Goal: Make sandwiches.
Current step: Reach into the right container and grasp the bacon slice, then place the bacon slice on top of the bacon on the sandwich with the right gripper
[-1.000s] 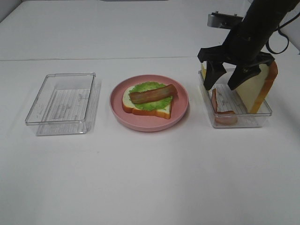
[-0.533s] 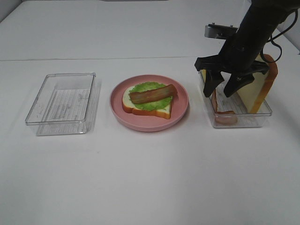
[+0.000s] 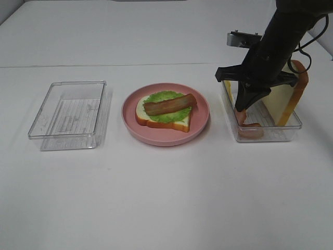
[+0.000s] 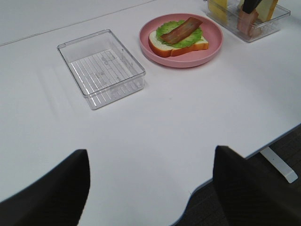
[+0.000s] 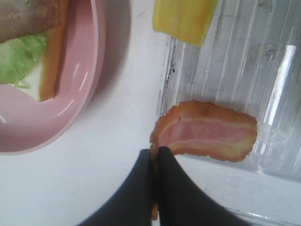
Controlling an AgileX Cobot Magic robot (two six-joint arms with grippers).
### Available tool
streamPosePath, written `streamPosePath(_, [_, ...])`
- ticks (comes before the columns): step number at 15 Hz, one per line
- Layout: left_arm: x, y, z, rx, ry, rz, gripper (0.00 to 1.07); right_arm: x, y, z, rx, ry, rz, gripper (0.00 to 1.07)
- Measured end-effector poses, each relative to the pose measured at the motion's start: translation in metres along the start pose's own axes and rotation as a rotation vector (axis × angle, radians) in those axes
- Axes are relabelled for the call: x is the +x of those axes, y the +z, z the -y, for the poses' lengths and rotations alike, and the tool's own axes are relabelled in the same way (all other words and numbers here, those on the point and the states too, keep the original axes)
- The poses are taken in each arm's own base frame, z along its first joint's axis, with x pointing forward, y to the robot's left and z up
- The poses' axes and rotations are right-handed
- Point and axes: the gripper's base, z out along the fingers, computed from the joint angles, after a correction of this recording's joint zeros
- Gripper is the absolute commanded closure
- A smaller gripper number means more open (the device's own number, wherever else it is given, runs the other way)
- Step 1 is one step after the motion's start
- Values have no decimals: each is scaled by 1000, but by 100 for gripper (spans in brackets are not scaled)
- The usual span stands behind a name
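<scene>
An open sandwich lies on the pink plate (image 3: 202,121): a bread slice (image 3: 179,121), green lettuce (image 3: 160,97) and a brown bacon strip (image 3: 170,103) on top. My right gripper (image 3: 241,108) reaches down into the right clear tray (image 3: 270,134) and is shut on the end of a pink-brown bacon strip (image 5: 211,132). A second bread slice (image 3: 291,96) leans upright in that tray, and a yellow cheese slice (image 5: 186,19) stands at its far end. My left gripper (image 4: 150,149) hangs open over the table's near edge, holding nothing.
An empty clear tray (image 3: 67,112) sits left of the plate. The table edge and a table leg (image 4: 277,165) show in the left wrist view.
My right gripper has dropped lower into the right tray, and its fingers have gone from wide apart to shut on the bacon strip. The left arm has not moved.
</scene>
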Motion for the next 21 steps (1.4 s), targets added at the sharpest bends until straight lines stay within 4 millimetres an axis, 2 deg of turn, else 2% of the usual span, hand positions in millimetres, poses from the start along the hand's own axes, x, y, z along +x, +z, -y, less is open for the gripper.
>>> streamPosePath(3, [0, 0, 0, 0, 0, 0, 36, -4, -15, -3, -5, -10, -7, 107])
streamPosePath(6, [0, 0, 0, 0, 0, 0, 36, -4, -53, -11, -22, -26, 49, 107])
streamPosePath(9, [0, 0, 0, 0, 0, 0, 36, 5, -91, -28, -146, -37, 119, 107])
streamPosePath(11, [0, 0, 0, 0, 1, 0, 36, 6, -98, -40, -275, -55, 133, 107])
streamPosePath(15, [0, 0, 0, 0, 1, 0, 36, -3, -103, -60, -523, -80, 226, 107])
streamPosePath(17, [0, 0, 0, 0, 1, 0, 36, -16, -90, -64, -627, -54, 272, 107])
streamPosePath(18, [0, 0, 0, 0, 1, 0, 36, -31, -74, -69, -754, -17, 317, 107])
streamPosePath(19, [0, 0, 0, 0, 1, 0, 36, -34, -70, -71, -776, -11, 327, 107])
streamPosePath(21, [0, 0, 0, 0, 1, 0, 36, -46, -47, -78, -857, 15, 366, 107])
